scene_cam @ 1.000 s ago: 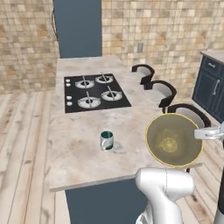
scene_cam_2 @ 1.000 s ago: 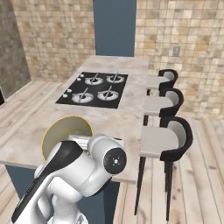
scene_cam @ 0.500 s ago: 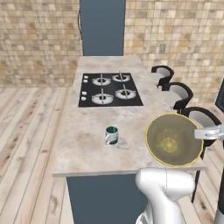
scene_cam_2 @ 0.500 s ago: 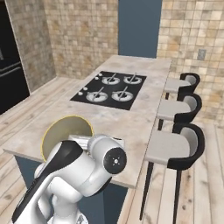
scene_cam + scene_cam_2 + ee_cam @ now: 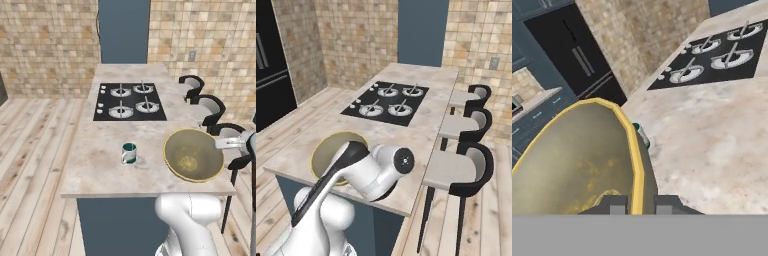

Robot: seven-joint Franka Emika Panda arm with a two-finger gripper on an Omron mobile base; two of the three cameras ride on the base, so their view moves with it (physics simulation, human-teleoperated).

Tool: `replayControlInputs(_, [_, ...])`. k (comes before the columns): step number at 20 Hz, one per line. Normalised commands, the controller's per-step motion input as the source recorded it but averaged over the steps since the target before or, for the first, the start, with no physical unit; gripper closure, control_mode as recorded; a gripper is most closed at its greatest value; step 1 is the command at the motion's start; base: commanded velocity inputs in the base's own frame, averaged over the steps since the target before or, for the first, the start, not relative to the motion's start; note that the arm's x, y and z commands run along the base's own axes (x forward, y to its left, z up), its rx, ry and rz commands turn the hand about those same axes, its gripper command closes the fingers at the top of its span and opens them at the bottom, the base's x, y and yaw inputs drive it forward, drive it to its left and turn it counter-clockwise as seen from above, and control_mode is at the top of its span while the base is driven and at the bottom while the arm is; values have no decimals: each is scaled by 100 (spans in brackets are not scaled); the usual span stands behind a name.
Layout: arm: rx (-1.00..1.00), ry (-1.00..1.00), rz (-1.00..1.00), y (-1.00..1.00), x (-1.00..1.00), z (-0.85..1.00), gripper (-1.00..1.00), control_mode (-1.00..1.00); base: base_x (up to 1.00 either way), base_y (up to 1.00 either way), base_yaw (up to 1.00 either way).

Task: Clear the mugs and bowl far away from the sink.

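Observation:
The wide olive-tan bowl (image 5: pixel 194 155) with its yellowish rim hangs tilted over the near right corner of the beige counter (image 5: pixel 100 160). My gripper (image 5: pixel 220 143) comes in from the right and is shut on the bowl's rim. In the hand view the rim of the bowl (image 5: pixel 572 160) runs between the two tips of the gripper (image 5: pixel 637 204). A teal mug (image 5: pixel 129 153) stands upright on the counter left of the bowl, apart from it; the mug (image 5: pixel 642 132) peeks out behind the rim. My arm hides part of the bowl (image 5: pixel 326 150) in the right base view. The sink is out of view.
A black stovetop (image 5: pixel 131 101) with several burners lies in the middle of the counter, beyond the mug. Three black stools (image 5: pixel 212 107) line the counter's right side. Tall dark cabinets (image 5: pixel 268 65) stand to the far left. Wooden floor surrounds the island.
The whole scene has shifted: the base has driven, so the island now sits more square in view. The bowl stays in the gripper at the same spot relative to the arm.

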Motion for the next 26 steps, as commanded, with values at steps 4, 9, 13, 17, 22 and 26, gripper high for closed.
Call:
replayControlInputs(4, [6,23,5,-34,55,-4,100,-100,0,0,0])
replayControlInputs(9, [3,16,1,-41,25,-11,100,-100,0,0,0])
replayControlInputs(13, [0,19,0,-4,14,-32,100,-100,0,0,0])
replayControlInputs(17, [0,13,-1,0,18,-49,100,-100,0,0,0])
replayControlInputs(22, [0,2,-3,2,28,-41,100,-100,0,0,0])
replayControlInputs(26, [0,0,-2,9,35,-36,100,-100,0,0,0])
